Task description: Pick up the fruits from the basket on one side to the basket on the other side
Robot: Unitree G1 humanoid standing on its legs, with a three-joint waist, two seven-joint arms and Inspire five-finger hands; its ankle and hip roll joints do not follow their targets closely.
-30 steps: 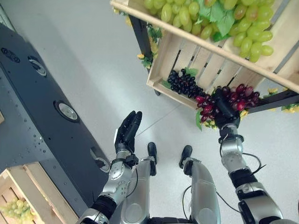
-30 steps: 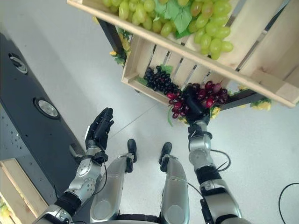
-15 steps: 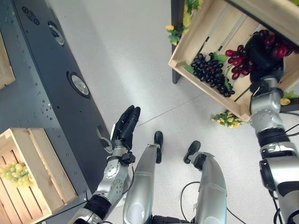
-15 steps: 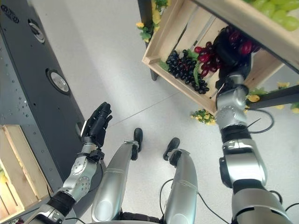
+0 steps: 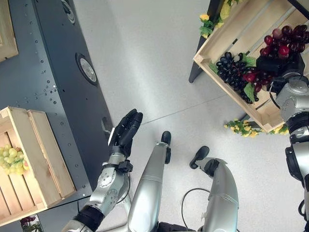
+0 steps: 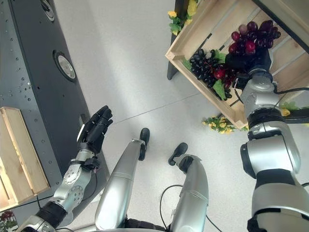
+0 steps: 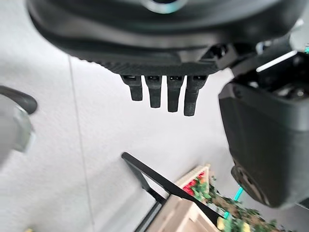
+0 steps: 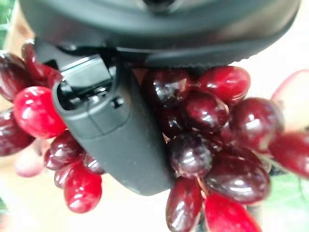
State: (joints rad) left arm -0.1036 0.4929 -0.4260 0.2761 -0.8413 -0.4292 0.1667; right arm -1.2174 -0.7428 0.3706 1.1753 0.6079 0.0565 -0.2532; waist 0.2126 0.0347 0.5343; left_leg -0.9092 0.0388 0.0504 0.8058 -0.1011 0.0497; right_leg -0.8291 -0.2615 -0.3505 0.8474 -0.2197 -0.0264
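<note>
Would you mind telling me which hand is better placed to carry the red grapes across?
The right hand: it is already closed on the red grape bunch at the slatted wooden crate. The left hand hangs open over the floor.

Dark red glossy grape bunch (image 8: pixel 207 140); black grape bunch (image 5: pixel 231 72) w/ green leaves; pale wood slatted crate (image 5: pixel 227 34); yellow-green grapes (image 5: pixel 12 160).

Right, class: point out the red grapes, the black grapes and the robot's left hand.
red grapes (image 8: pixel 207 140): right wrist view, on a berry mid-bunch.
black grapes (image 5: pixel 230 70): left eye view, middle of the bunch in the crate.
left hand (image 5: pixel 123 135): left eye view, on the palm.
</note>
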